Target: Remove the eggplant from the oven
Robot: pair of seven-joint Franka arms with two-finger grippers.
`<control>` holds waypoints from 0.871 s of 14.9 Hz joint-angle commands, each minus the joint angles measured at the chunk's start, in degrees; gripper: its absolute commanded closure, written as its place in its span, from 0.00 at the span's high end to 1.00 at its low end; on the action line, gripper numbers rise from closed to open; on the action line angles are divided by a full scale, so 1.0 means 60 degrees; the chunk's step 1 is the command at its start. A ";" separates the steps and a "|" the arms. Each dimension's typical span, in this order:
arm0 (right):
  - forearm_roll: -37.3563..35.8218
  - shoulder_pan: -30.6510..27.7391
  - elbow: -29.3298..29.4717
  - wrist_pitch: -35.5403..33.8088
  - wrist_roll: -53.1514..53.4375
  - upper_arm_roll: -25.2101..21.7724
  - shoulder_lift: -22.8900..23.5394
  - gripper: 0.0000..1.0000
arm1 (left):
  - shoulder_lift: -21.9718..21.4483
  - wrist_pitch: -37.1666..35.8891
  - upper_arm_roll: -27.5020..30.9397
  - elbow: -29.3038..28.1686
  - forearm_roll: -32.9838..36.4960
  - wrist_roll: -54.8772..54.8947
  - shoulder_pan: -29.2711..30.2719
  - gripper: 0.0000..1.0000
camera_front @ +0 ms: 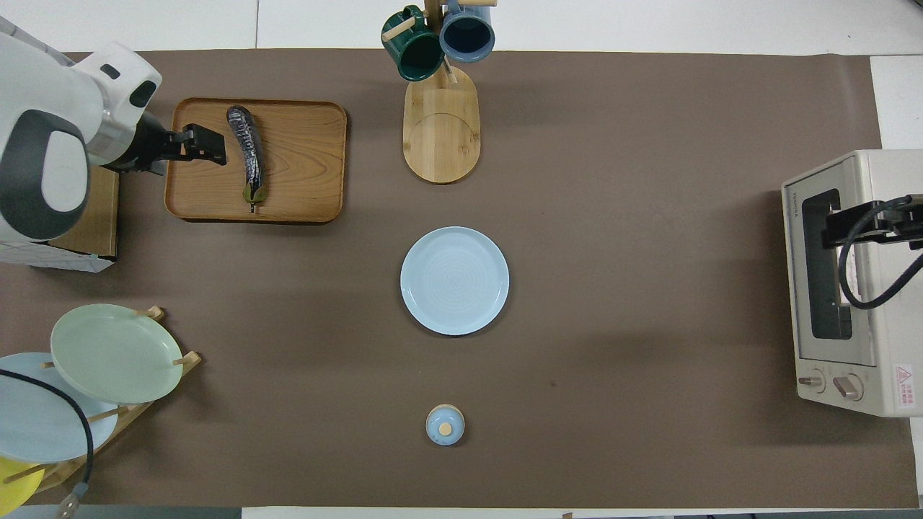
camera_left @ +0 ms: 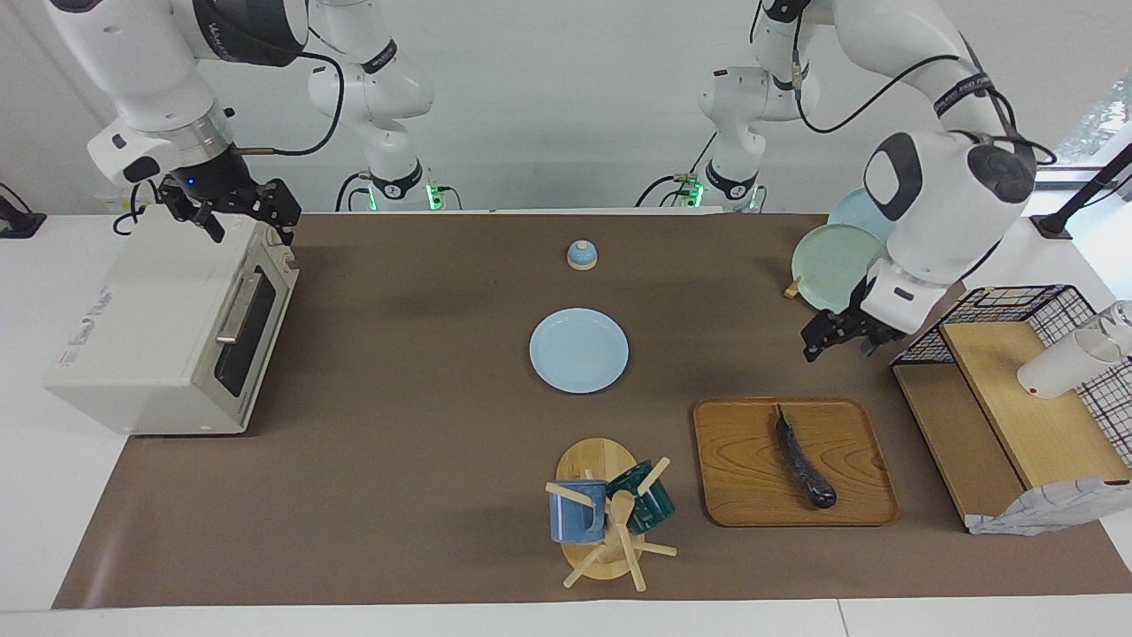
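Observation:
The dark purple eggplant (camera_left: 803, 460) (camera_front: 246, 148) lies on a wooden tray (camera_left: 743, 495) (camera_front: 303, 180) toward the left arm's end of the table, stem end toward the robots. The off-white oven (camera_left: 150, 327) (camera_front: 887, 339) stands at the right arm's end with its dark glass door shut. My left gripper (camera_left: 840, 341) (camera_front: 209, 144) is open and empty, raised beside the tray's edge. My right gripper (camera_left: 248, 221) (camera_front: 833, 225) is open and empty, hovering over the oven's top front edge.
A light blue plate (camera_left: 579, 349) (camera_front: 454, 281) lies mid-table, a small blue lid (camera_left: 581, 255) nearer the robots. A mug tree (camera_left: 610, 522) (camera_front: 440, 108) stands beside the tray. A plate rack (camera_left: 836, 261) (camera_front: 108, 353), wire basket (camera_left: 1017, 305) and wooden box (camera_left: 955, 442) fill the left arm's end.

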 commanded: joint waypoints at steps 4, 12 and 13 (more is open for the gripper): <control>0.0431 0.0010 -0.0068 0.0537 -0.0197 -0.0020 -0.0113 1.00 | -0.1978 -0.1783 0.0002 -0.0454 0.0379 -0.0034 0.0320 1.00; 0.0489 -0.0004 -0.0068 -0.0401 -0.0256 -0.0006 -0.0055 1.00 | -0.2303 -0.3495 -0.0319 -0.0234 0.1056 -0.0386 0.0261 1.00; 0.0489 0.0010 -0.0068 -0.0372 -0.0256 -0.0005 -0.0055 1.00 | -0.2317 -0.3527 -0.0335 -0.0292 0.0736 -0.0401 0.0291 1.00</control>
